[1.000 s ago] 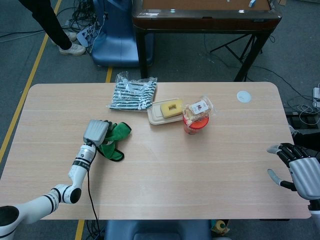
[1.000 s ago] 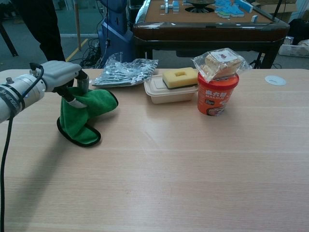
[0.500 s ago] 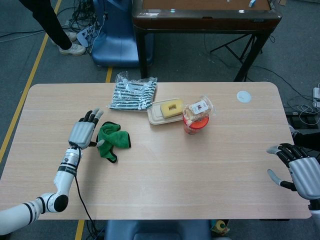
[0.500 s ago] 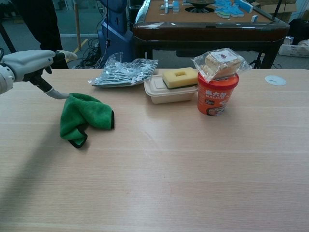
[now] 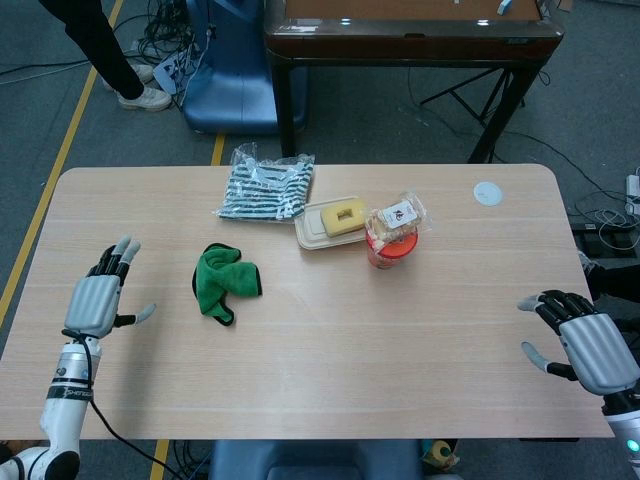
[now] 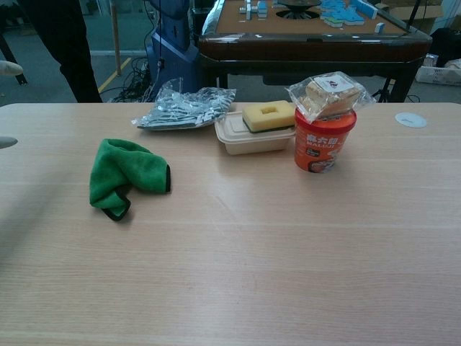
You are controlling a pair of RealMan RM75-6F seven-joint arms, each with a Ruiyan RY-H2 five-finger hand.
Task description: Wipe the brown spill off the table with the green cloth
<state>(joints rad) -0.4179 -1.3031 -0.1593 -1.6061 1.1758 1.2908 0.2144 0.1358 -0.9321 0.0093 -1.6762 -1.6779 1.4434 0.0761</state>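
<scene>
The green cloth (image 5: 224,285) lies crumpled on the tabletop (image 5: 330,370); left hand (image 5: 98,299) and right hand (image 5: 583,347) hover spread, holding nothing.

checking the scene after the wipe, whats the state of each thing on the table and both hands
green cloth: crumpled, lying free on table
left hand: open, holds nothing
right hand: open, holds nothing
red cup: upright, snack packet on top
lidded container: closed, yellow sponge on lid
striped bag: lying flat

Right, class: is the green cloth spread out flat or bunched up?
Bunched up. The green cloth lies crumpled in folds on the table, one dark-edged corner tucked under, and neither hand touches it.
</scene>
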